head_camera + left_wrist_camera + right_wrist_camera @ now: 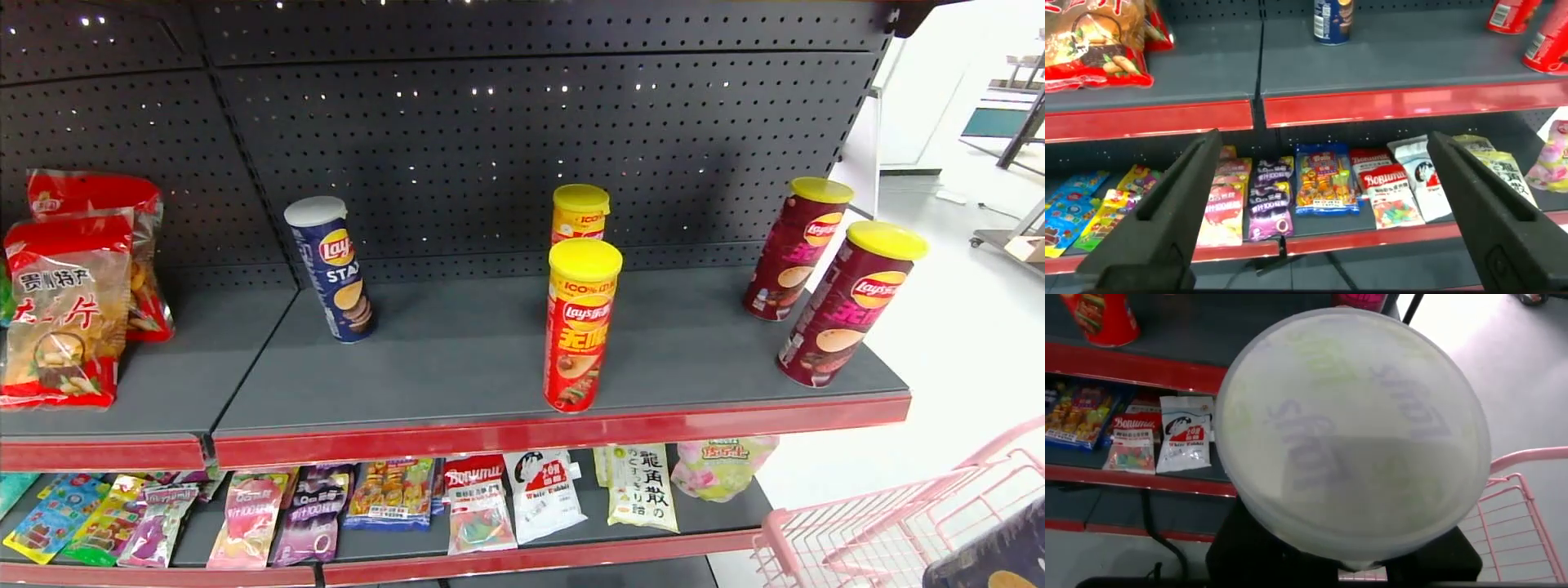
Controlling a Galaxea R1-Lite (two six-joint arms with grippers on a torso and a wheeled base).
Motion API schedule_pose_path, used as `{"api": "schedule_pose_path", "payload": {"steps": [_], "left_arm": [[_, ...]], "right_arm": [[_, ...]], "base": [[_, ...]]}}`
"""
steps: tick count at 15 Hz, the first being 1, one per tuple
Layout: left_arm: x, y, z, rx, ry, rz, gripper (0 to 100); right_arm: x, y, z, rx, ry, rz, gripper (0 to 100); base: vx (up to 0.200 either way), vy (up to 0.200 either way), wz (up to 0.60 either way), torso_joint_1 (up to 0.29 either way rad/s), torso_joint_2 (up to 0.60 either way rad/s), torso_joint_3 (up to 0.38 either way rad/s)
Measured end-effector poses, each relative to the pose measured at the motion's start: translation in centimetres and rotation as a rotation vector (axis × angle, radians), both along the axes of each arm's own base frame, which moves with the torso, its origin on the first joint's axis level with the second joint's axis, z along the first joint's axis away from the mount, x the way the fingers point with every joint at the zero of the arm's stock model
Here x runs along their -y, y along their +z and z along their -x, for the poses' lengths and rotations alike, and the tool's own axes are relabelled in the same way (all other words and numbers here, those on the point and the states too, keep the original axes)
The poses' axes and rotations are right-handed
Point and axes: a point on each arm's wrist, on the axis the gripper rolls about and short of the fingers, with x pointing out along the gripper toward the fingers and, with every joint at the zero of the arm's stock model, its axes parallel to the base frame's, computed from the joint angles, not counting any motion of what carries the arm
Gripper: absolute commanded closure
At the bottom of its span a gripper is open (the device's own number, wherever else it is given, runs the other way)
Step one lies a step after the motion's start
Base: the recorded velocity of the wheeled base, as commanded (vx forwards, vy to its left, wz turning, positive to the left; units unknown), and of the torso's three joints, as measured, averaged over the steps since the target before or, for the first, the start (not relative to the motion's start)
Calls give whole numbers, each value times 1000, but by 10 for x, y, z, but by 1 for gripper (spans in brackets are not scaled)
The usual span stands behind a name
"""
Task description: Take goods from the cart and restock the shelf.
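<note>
Your right gripper (1347, 539) is grasping the white-lidded chip can (1351, 433) at the near right by the pink cart (890, 523), while your left gripper (1324, 139) is hanging with fingers (1167, 212) released, wide apart, facing the lower shelf's candy packs (1327, 180).

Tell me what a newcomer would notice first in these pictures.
Probably the red chip can with its yellow lid, upright at the front middle of the upper shelf, and two maroon cans at its right end. Then the pink cart at lower right and the whitish lid looming close in the right wrist view. The left gripper hangs open before the lower shelf's snack packets.
</note>
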Motion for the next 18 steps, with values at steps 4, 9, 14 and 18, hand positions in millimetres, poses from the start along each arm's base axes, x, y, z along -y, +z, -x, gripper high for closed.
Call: {"api": "schedule_pose_path", "payload": {"steps": [4, 9, 14, 18], "left_arm": [[0, 0, 0, 1, -1, -1, 0], [0, 0, 0, 1, -1, -1, 0], [0, 0, 0, 0, -2, -1, 0], [0, 0, 0, 0, -1, -1, 0]], "right_arm": [[1, -17, 11, 20, 3, -4, 100], [2, -21, 14, 28, 4, -5, 100], [2, -25, 14, 23, 6, -4, 100], [2, -27, 14, 17, 6, -4, 100]], "base": [[0, 200, 0, 5, 4, 4], [0, 200, 0, 3, 0, 1], [0, 200, 0, 1, 0, 1], [0, 150, 0, 1, 3, 5]]}}
